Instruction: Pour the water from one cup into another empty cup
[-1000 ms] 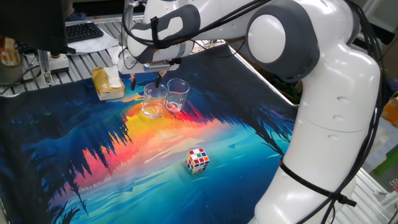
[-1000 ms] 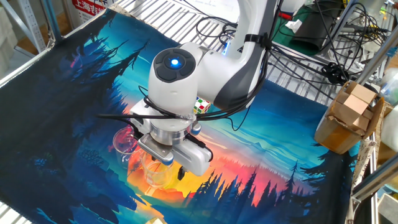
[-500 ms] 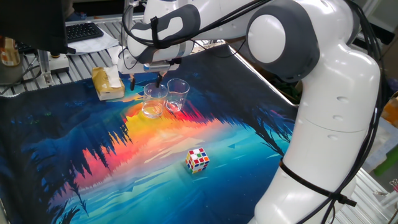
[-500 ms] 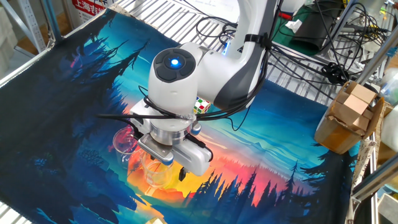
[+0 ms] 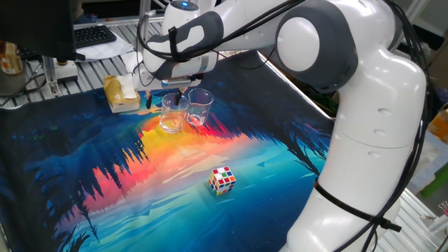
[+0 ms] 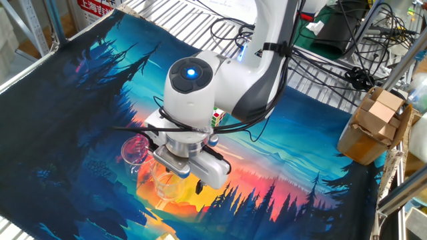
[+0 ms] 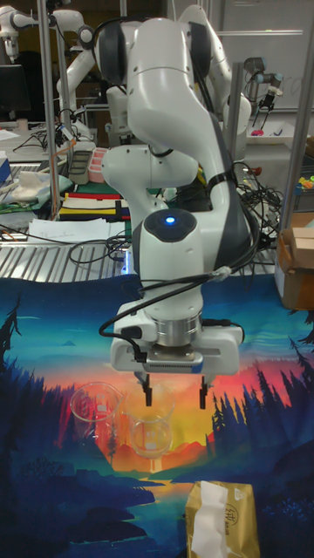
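Hanging just above the nearer of two clear glass cups, the gripper has its two dark fingers spread apart with nothing between them, the jaws released and straddling the rim line of the cup with water, whose bottom shows only a faint pale glint, so the liquid itself is hard to make out. In the tall fixed view that cup sits at about 6 o'clock from the gripper, the fingertips reaching down to about its rim height on either side; whether either tip touches the glass cannot be told. The empty cup stands upright just beside it at about 9 o'clock, the two glasses nearly touching. In one fixed view the same pair appears as the cup under the gripper and its neighbour at 3 o'clock, both on the orange part of the printed landscape cloth that covers the table. A yellowish tissue pack lies at about 5 o'clock from the cups in the tall view, well apart from them. A Rubik's cube rests on the blue part of the cloth, far from the glasses. The white arm arches over the cups.
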You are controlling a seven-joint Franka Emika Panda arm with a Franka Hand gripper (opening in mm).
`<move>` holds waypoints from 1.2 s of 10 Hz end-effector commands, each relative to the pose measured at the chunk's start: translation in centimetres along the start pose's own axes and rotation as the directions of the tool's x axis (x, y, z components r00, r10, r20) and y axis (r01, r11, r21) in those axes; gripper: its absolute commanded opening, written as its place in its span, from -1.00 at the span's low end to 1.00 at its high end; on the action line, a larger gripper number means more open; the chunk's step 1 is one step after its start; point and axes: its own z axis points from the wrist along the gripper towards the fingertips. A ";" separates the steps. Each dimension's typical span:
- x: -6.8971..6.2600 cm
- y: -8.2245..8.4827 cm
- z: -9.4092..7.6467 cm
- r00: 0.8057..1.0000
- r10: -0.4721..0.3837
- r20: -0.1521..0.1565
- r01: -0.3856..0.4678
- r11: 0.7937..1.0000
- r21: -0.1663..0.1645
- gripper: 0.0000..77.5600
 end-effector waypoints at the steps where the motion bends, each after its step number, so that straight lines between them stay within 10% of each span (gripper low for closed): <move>1: 0.4 0.2 0.1 1.000 0.001 0.005 -0.001 1.000 -0.001 1.00; 12: 0.7 0.2 2.1 1.000 -0.018 0.022 0.018 1.000 -0.002 1.00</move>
